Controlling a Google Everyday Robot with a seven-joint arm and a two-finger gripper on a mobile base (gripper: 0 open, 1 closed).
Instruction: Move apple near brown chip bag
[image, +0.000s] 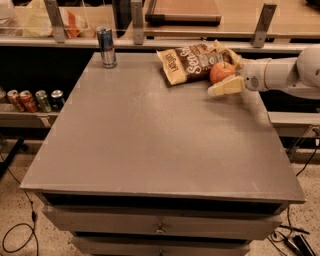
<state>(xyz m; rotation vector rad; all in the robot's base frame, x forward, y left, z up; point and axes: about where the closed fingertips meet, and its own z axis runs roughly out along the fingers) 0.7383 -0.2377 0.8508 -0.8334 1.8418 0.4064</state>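
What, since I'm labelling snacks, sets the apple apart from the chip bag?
The apple is round and red-orange; the chip bag is flat, brown, lettered. The apple is much smaller than the bag. The tool is at the apple, not the bag. Both are far right on the table.

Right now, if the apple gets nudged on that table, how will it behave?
The apple is round and the table flat, so it would likely roll. Its skin looks smooth, so it may slip in a light grip. The brown chip bag behind it might stop a roll that way. The gripper is right beside it, near the back corner.
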